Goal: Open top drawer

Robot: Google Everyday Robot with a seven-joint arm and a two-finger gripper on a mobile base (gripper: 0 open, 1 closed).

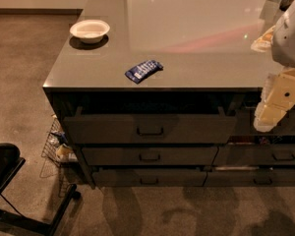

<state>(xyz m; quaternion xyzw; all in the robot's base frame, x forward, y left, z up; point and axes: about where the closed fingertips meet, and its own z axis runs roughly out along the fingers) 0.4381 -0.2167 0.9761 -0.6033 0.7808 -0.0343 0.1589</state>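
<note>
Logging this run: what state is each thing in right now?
top drawer: partly pulled out.
middle drawer: shut.
white bowl: upright on the counter.
blue packet: lying flat.
gripper: at the right edge, clear of the handle.

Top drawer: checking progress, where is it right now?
In the camera view the top drawer sits pulled out under the front edge of the counter, above two shallower drawers; the tool hangs at its right.
</note>
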